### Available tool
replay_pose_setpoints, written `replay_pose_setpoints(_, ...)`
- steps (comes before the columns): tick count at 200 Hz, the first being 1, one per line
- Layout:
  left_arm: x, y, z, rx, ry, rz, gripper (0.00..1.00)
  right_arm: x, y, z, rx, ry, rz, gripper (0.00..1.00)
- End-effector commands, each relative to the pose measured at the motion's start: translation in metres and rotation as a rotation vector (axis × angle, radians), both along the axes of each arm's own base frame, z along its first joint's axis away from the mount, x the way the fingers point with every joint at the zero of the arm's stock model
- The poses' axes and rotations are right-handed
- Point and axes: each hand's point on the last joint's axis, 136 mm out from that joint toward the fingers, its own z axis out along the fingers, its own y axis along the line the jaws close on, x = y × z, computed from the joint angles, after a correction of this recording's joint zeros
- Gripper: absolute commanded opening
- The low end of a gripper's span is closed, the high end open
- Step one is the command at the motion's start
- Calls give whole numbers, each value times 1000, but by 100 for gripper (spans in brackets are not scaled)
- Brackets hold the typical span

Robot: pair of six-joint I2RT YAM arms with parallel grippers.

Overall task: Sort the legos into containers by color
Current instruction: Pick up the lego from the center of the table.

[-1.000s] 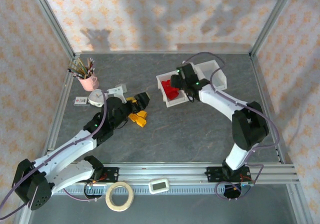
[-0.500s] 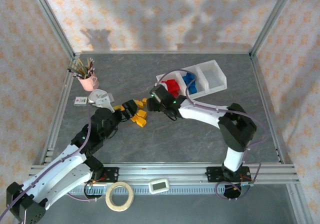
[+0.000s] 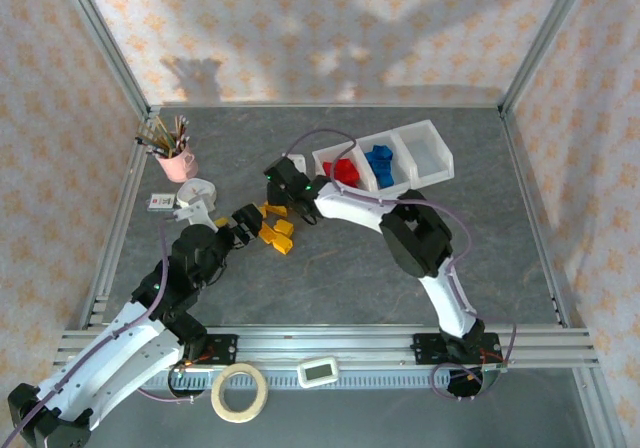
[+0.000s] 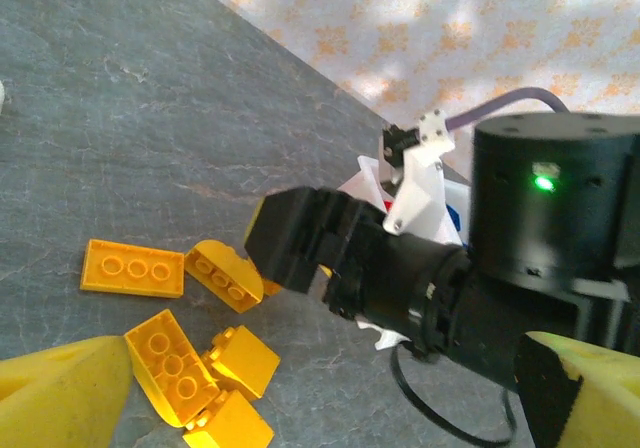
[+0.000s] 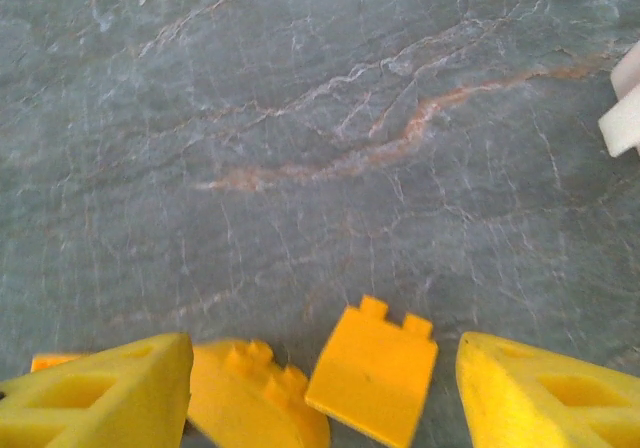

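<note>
Yellow pick-up: both arms at the pile.
Left gripper (image 3: 246,220) jaws spread, empty, just beside the small yellow-orange studded plastic bricks (image 3: 277,234). Right gripper (image 3: 279,202) jaws parted astride one brick (image 5: 372,383), not gripping. Lower squarely and pinch the flat sides. Likely target: rightmost bin of the white translucent plastic bin row (image 3: 432,148).

Top camera hangs high at six o'clock, looking steeply down, whole table (image 3: 350,268) in frame. Left wrist camera rides low, facing two o'clock, close on the yellow legos (image 4: 170,368) and the right tool (image 4: 290,238). Right wrist camera hovers nearer, tilted down, sharing those same legos.
</note>
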Motion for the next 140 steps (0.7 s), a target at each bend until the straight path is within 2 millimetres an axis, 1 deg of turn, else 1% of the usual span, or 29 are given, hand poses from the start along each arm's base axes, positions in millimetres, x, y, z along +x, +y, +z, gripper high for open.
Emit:
replay_pose_setpoints(1, -1, 9, -7, 24, 19, 34, 99, 11, -14, -15, -60, 8, -115, 70)
replay_pose_setpoints(24, -2, 10, -8, 30, 19, 35, 99, 20, -13, -27, -64, 30, -150, 67)
replay_pose_setpoints(45, -1, 10, -7, 33, 19, 35, 99, 22, -13, -35, -85, 36, -158, 64)
replay_pose_setpoints(63, -1, 11, -6, 34, 17, 38, 99, 18, -20, -41, -101, 45, -173, 62)
replay_pose_setpoints(101, 0, 10, -8, 30, 16, 37, 99, 7, -35, -44, -118, 59, -185, 57)
replay_pose_setpoints(121, 1, 7, -8, 23, 15, 29, 99, 2, -40, -41, -113, 62, -185, 55)
replay_pose_setpoints(140, 2, 6, -8, 19, 17, 26, 99, -2, -42, -42, -109, 68, -178, 50)
